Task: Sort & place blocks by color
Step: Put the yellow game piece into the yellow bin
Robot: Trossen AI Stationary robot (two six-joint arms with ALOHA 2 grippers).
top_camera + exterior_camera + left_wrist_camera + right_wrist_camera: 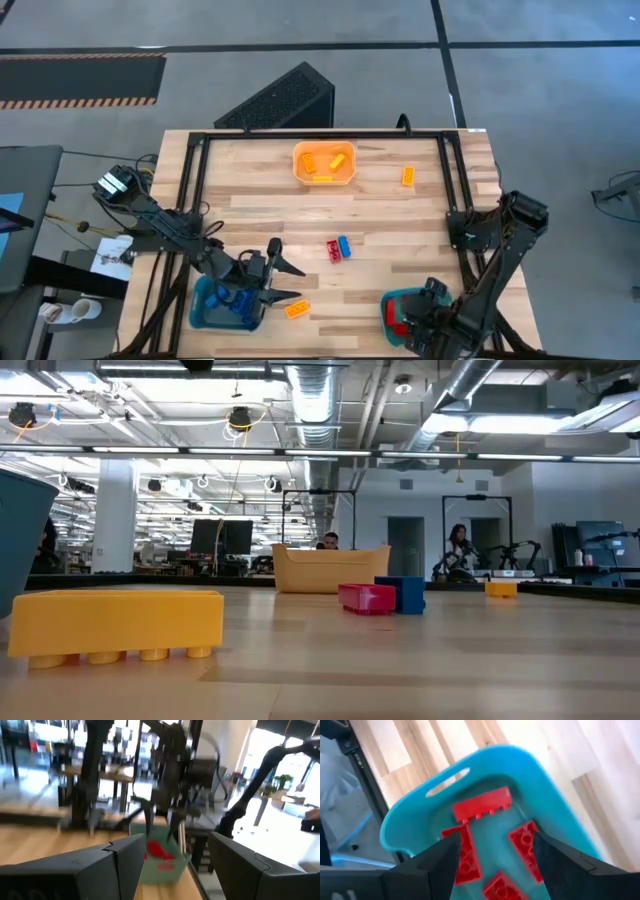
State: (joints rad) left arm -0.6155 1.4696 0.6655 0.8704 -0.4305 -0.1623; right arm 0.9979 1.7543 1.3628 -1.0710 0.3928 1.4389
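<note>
My left gripper hangs open and empty beside the left teal bin, which holds blue blocks. An orange block lies flat on the table just near of its fingers. My right gripper is open above the right teal bin, where several red blocks lie. A red block and a blue block sit side by side mid-table. A yellow block lies far right.
An orange bin with yellow-orange blocks stands at the far middle of the table. A black frame runs along the far edge and both sides. Bare wood lies between the bins and the middle blocks. People show in the room beyond.
</note>
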